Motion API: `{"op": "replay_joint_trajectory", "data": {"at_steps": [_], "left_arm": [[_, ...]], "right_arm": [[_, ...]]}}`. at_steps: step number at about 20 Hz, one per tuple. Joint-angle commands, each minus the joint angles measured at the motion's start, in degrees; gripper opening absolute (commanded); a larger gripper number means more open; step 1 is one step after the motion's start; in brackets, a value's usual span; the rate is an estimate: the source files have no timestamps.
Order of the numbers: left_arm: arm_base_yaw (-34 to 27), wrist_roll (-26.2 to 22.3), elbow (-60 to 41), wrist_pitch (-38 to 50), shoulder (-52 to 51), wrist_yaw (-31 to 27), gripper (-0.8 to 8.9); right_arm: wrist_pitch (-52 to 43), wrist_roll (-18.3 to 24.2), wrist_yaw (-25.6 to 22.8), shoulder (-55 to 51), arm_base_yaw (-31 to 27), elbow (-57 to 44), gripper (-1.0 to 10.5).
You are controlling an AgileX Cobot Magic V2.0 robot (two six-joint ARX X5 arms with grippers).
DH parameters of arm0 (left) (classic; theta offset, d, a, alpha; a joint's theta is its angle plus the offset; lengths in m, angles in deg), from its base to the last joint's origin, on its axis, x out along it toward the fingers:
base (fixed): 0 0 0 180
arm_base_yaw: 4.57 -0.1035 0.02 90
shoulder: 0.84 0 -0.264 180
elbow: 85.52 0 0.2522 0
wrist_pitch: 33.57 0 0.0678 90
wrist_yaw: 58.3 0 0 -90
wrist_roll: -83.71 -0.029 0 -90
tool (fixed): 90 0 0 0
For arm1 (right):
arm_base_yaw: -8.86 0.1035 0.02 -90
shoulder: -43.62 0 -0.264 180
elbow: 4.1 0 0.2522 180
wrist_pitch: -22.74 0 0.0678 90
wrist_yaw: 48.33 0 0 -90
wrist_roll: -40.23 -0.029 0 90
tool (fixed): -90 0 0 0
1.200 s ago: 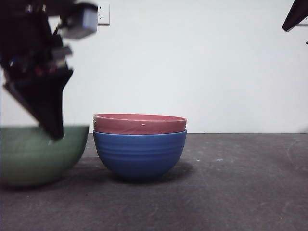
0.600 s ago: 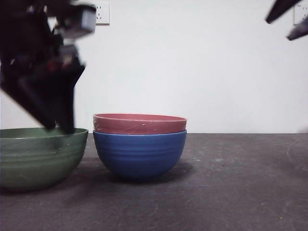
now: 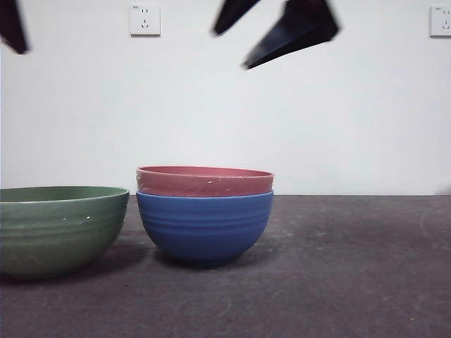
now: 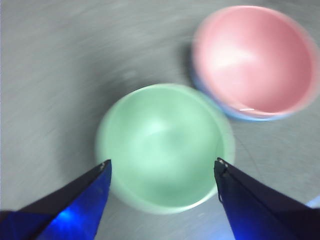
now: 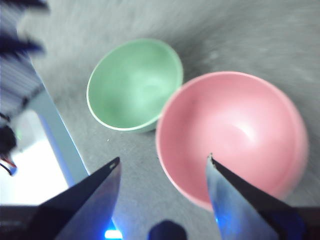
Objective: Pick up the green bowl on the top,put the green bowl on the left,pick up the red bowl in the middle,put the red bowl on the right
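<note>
The green bowl stands upright on the table at the left, close beside the stack, with nothing gripping it. The red bowl sits nested in a blue bowl in the middle. My right gripper hangs open high above the stack, and its wrist view looks down on the red bowl and the green bowl. My left gripper is open and high over the green bowl, with the red bowl beside it. In the front view only a black tip of the left arm shows.
The dark table stretches on to the right of the stack. Two wall sockets sit high on the white wall behind.
The left gripper let go of the green bowl and rose away to the top left corner. The right gripper swung in from the top right to above the stack.
</note>
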Motion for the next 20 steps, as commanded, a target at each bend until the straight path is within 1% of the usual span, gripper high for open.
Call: {"op": "replay_joint_trajectory", "data": {"at_steps": [1,3,5,6,7,11,14,16,18,20], "left_arm": [[-7.9,-2.2,-0.2,-1.8,-1.8,4.9,3.45],[-12.9,-3.5,-0.2,-2.3,-2.7,9.4,3.45],[-14.8,-3.9,-0.2,-2.4,-2.8,11.3,3.45],[-14.8,-4.0,-0.2,-2.4,-2.8,11.8,3.45],[-14.8,-4.0,-0.2,-2.4,-2.8,12.3,3.45],[-14.8,-4.0,-0.2,-2.5,-2.7,12.2,3.45],[-14.8,-4.0,-0.2,-2.5,-2.7,12.2,3.45],[-14.8,-4.0,-0.2,-2.5,-2.7,12.1,3.45],[-14.8,-4.1,-0.2,-2.5,-2.7,12.1,3.45],[-14.8,-4.1,-0.2,-2.5,-2.7,12.1,3.45]], "right_arm": [[-0.1,2.2,-1.9,5.3,3.5,2.7,2.8],[-0.2,3.2,-4.9,9.6,6.4,4.2,2.8],[-1.2,5.3,-8.3,12.7,8.5,4.3,2.7],[-1.5,6.2,-9.2,14.1,9.2,4.3,2.4],[-1.9,7.0,-9.1,15.5,9.7,4.3,2.1],[-4.2,7.0,-9.1,20.0,9.9,4.3,2.1],[-4.2,8.0,-9.1,22.0,9.9,4.3,2.1],[-4.2,8.4,-9.1,22.5,9.9,4.3,1.2],[-4.5,8.4,-9.1,22.5,9.9,4.3,0.7],[-4.3,8.5,-9.2,22.5,9.8,4.3,0.0]]}}
